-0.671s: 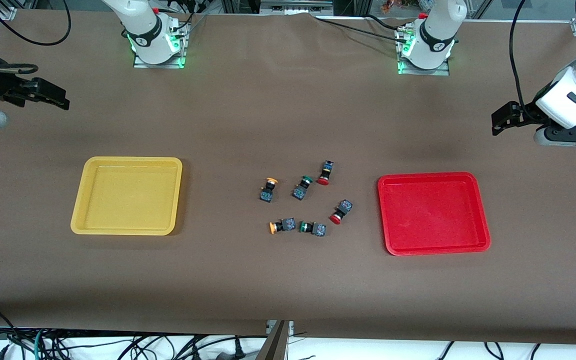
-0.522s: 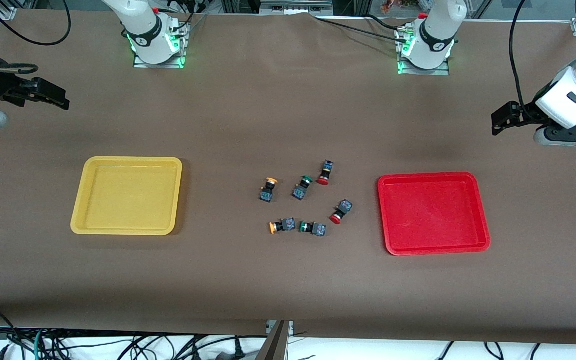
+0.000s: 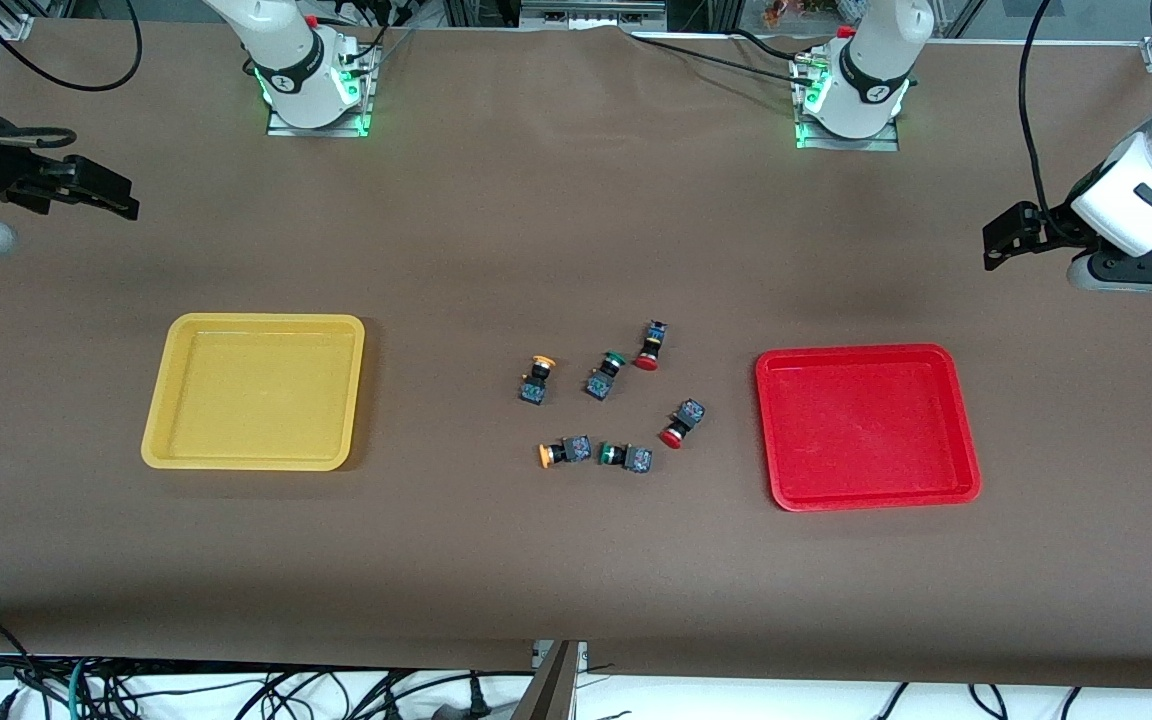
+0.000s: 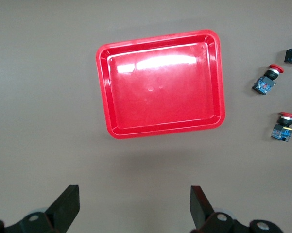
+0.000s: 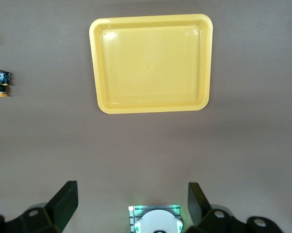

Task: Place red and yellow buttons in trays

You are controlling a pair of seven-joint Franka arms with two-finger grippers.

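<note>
Red-capped buttons [image 3: 665, 390] and yellow-capped buttons [image 3: 548, 412] lie between empty trays [image 3: 866, 500]; left pincer [image 4: 134, 208] and right pincer [image 5: 131, 203] hover wide open, empty.

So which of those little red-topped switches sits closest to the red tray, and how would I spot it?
Start at the red tray toward the left arm's end of the table, then look to the cluster of six small switches between it and the yellow tray. The closest red-capped switch lies at the cluster's edge beside that tray. The other red-capped switch lies farther from the front camera, and its other neighbours have green or orange caps.
</note>
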